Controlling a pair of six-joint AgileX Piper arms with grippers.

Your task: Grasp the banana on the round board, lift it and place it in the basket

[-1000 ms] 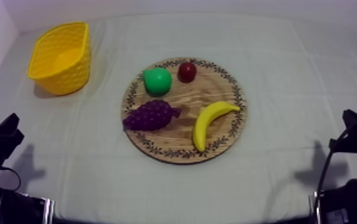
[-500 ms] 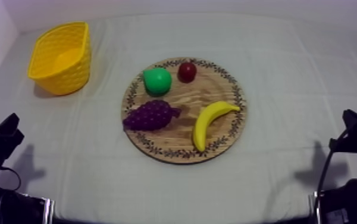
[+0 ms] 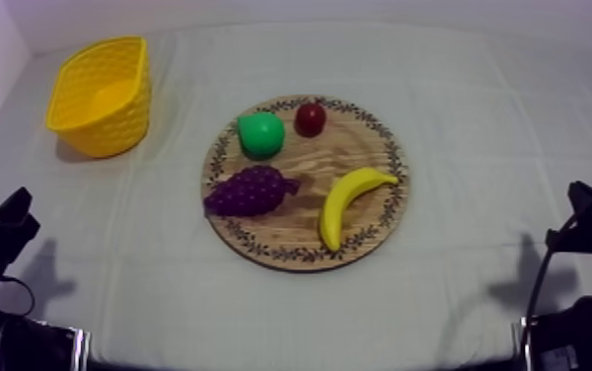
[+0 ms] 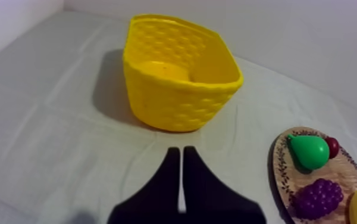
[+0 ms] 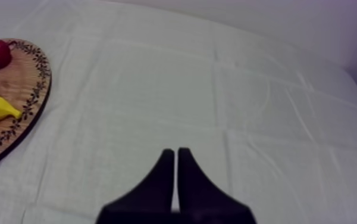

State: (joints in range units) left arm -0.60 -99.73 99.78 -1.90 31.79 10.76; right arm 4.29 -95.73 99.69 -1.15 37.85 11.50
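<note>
1. The banana [image 3: 347, 203] lies flat on the wooden board [image 3: 332, 158], on the side nearer the robot's right arm and close to the patterned rim. Nothing is touching it.
2. A bunch of grapes [image 3: 251, 190] lies beside it on the board's other side. A pear [image 3: 260, 133] and a small red fruit [image 3: 310, 118] sit side by side on the far part of the board, apart from the banana.
3. The yellow basket [image 3: 112, 128] stands on the tabletop [image 3: 478, 148] at the far left, well apart from the board.
4. The left tool [image 4: 181, 150] is clenched on nothing, its black fingers pressed into a narrow wedge. It hangs over bare cloth and points toward the basket.
5. The right tool [image 5: 175, 152] is likewise clenched on nothing, over bare cloth, with the board's rim and the banana off to one side.
6. In the top view both arms sit low at the near corners, well apart from the board.
</note>
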